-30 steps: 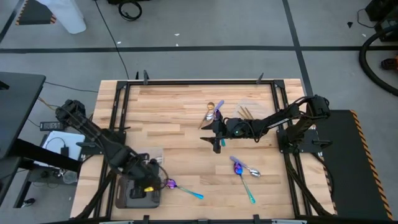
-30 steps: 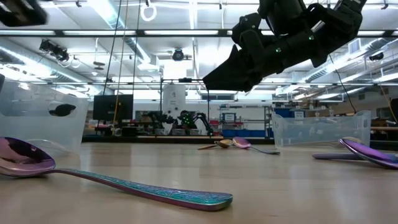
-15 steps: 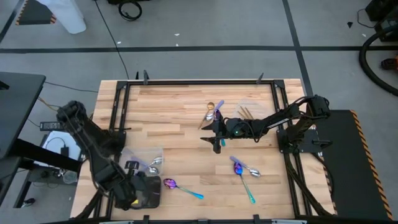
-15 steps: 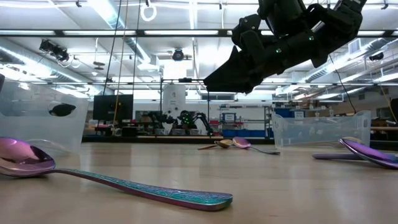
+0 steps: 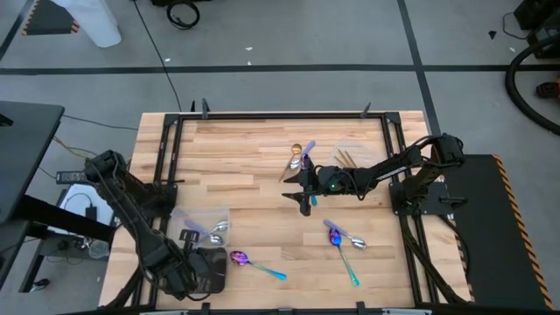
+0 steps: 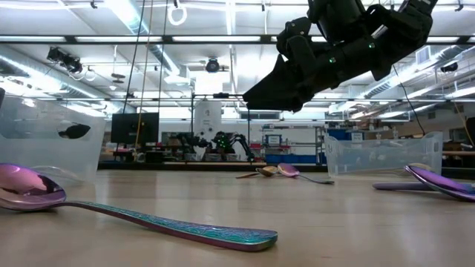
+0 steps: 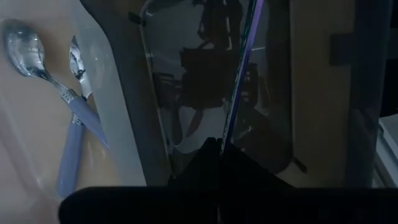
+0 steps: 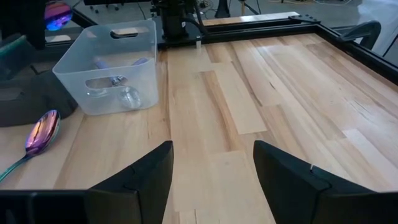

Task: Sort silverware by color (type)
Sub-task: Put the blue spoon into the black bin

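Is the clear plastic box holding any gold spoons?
No, the clear plastic box holds only silver spoons with lavender handles; no gold one lies inside.

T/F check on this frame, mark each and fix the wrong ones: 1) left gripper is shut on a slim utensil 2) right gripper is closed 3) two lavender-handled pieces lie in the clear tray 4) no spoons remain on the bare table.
1) True: the left gripper is shut on a slim purple utensil, over the dark grey tray.
2) False: the right gripper is open and empty, above the table's middle.
3) True: two lavender-handled pieces lie in the clear tray.
4) False: an iridescent spoon lies beside the dark tray, with more spoons farther right.
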Motion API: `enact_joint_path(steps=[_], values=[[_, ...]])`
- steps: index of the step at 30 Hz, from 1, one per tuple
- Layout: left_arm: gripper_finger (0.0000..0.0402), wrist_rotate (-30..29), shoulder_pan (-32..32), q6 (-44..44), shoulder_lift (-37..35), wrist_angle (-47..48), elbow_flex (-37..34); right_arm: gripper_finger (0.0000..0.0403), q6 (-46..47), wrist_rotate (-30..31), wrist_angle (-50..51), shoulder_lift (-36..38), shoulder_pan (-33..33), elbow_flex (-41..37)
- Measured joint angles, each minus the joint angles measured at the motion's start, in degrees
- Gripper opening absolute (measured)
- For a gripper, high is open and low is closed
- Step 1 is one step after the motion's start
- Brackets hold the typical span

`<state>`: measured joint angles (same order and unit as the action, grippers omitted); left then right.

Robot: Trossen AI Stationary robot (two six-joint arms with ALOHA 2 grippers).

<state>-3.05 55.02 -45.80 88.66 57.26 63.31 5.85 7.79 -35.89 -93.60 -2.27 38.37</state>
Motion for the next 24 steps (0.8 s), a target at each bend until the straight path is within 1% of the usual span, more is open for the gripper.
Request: enact_joint_path(steps=[7, 12, 19, 24], values=[[0.0001, 0.4, 1.2, 0.3, -0.1, 1.3, 0.0, 0.0232, 0.0, 0.0, 0.0, 0.0, -0.4, 0.0], [0.0001, -0.1, 1.5, 4.5, -0.1, 0.4, 0.0, 0.0232, 0.0, 0.0, 0.0, 0.0, -0.4, 0.0], [0.0001, -0.4, 1.5, 8.7, 2.2, -0.2, 0.0, 0.0232, 0.0, 0.0, 0.0, 0.0, -0.4, 0.0], [0.0001, -0.3, 0.4, 9.1, 4.0, -2.6, 0.0, 0.0232, 0.0, 0.0, 0.0, 0.0, -0.4, 0.0]])
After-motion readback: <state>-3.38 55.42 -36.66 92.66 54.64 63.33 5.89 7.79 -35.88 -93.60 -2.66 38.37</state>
